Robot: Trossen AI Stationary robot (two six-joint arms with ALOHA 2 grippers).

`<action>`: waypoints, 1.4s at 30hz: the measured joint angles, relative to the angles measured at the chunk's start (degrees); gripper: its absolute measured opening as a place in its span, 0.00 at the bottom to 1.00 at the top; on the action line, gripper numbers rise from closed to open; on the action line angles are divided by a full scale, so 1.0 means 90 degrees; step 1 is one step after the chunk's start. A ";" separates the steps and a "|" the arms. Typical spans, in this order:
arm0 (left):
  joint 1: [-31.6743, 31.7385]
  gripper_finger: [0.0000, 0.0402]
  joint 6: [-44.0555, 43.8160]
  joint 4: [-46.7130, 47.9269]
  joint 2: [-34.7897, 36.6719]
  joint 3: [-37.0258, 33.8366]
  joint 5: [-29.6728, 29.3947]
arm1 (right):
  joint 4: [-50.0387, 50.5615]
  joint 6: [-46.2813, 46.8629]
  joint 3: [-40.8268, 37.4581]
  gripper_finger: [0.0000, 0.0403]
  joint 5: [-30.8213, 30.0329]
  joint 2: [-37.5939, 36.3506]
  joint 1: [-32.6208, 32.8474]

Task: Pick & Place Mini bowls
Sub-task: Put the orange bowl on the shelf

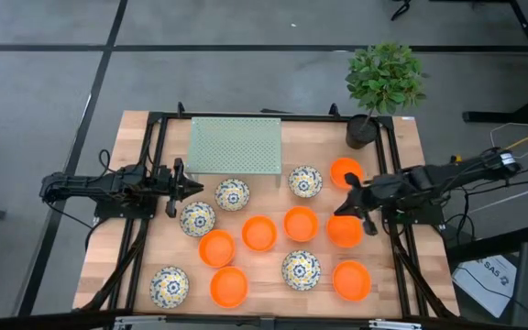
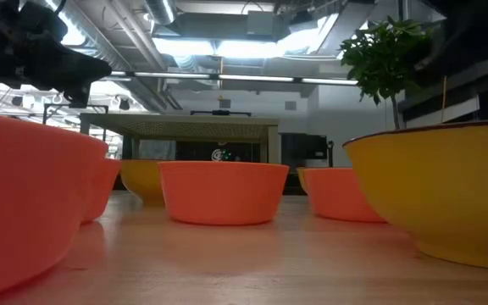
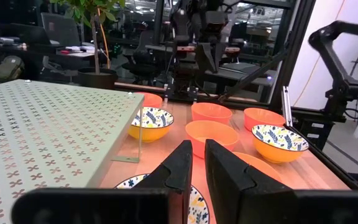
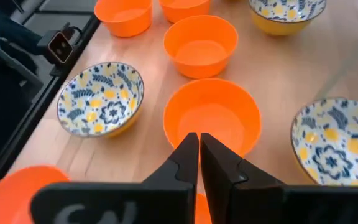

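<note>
Several mini bowls stand upright on the wooden table (image 1: pixel 145 252), each on its base. Plain orange ones (image 1: pixel 301 223) fill the middle and right; white blue-and-yellow patterned ones (image 1: pixel 233 194) are scattered among them. My left gripper (image 1: pixel 180 188) hovers level at the table's left, shut and holding nothing, with a patterned bowl (image 3: pixel 151 123) ahead of it. My right gripper (image 4: pixel 199 140) is at the table's right (image 1: pixel 351 197). It is shut, tipped downward and above the bowls, pointing at an orange bowl (image 4: pixel 211 118).
A pale green perforated platform (image 1: pixel 235 145) stands raised at the far middle. A dark plant pot (image 1: pixel 360 131) with a leafy plant sits at the far right corner. A black frame (image 1: pixel 154 137) runs along the table's sides. Orange and patterned bowls (image 2: pixel 223 191) alternate along the near edge.
</note>
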State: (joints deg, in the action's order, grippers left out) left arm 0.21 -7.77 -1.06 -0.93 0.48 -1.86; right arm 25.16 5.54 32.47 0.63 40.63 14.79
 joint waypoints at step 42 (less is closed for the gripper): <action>0.0001 0.09 0.0000 0.0000 0.0000 0.0000 -0.0001 | 0.3746 0.3609 0.3247 0.05 -0.0444 0.3728 -0.0973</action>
State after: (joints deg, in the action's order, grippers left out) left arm 0.21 -7.77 -1.06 -0.94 0.49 -1.87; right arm 58.88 38.02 61.69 -3.37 74.18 6.03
